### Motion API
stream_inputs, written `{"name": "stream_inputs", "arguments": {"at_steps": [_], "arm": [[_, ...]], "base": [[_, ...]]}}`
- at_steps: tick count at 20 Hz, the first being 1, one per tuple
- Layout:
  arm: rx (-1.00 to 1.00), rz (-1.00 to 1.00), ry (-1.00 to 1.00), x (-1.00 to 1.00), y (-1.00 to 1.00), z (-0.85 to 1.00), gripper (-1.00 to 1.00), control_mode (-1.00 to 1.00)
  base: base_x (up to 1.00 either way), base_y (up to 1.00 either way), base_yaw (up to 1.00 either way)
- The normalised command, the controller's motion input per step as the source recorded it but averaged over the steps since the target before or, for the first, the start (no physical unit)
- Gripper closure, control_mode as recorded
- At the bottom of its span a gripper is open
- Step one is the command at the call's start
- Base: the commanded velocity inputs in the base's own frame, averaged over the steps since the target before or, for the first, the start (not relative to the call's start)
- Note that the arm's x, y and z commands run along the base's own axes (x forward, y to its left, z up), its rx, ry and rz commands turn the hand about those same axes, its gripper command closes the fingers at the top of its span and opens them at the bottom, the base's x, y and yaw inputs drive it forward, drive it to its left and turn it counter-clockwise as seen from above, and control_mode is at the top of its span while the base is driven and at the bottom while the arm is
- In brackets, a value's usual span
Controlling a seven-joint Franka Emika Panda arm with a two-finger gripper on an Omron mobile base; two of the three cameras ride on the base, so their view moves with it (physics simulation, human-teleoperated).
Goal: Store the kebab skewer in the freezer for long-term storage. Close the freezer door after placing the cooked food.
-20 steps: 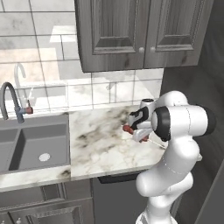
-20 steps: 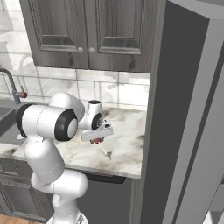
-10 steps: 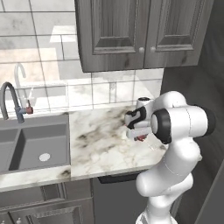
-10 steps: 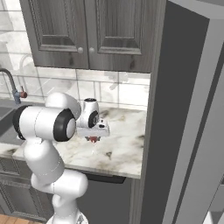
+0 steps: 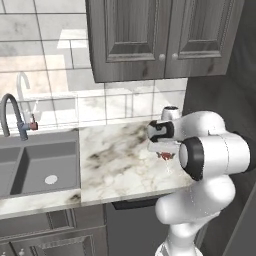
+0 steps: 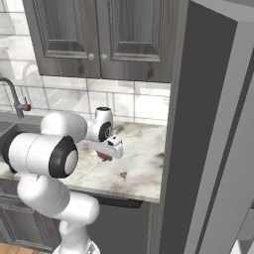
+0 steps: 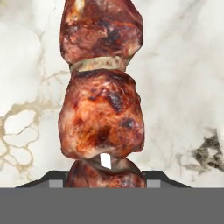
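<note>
The kebab skewer (image 7: 103, 118), chunks of browned meat on a thin stick, hangs a little above the marble counter (image 7: 183, 87). My gripper (image 7: 105, 180) is shut on its near end, with a dark fingertip on either side of the meat. From the base cameras the gripper (image 5: 164, 150) (image 6: 111, 149) hovers over the counter's right part, with the red kebab skewer (image 5: 164, 156) (image 6: 104, 158) just beneath it. A tall flat grey panel (image 6: 208, 129) rises right of the counter. I cannot tell whether it is the freezer door. The freezer's inside is out of view.
Dark wood wall cabinets (image 5: 150, 40) hang over the counter (image 5: 120, 160). A grey sink (image 5: 35, 165) with a curved tap (image 5: 12, 115) lies to the left. The counter ends against the tall grey panel on the right.
The hand has shifted a little over the counter and turned, carrying the kebab skewer with it. The grip is unchanged and the base has not moved.
</note>
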Motion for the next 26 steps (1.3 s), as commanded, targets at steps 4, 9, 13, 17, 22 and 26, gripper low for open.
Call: {"name": "stream_inputs", "arguments": {"at_steps": [4, 9, 13, 17, 22, 26], "arm": [[0.00, -0.43, 0.06, -0.58, 0.00, 0.42, 1.00, -1.00], [-0.10, -0.23, 0.09, -0.66, 0.00, 0.50, 1.00, -1.00], [-0.04, -0.05, 0.04, -0.72, 0.00, 0.43, 1.00, -1.00], [-0.02, 0.00, 0.00, -0.65, 0.00, 0.53, 1.00, -1.00], [0.00, 0.00, 0.00, -0.68, 0.00, 0.48, 1.00, -1.00], [0.00, 0.04, 0.00, -0.64, 0.24, 0.42, 1.00, -1.00]], "base": [[0.00, 0.00, 0.00], [0.00, 0.00, 0.00], [0.00, 0.00, 0.00], [0.00, 0.00, 0.00], [0.00, 0.00, 0.00], [0.00, 0.00, 0.00]]}}
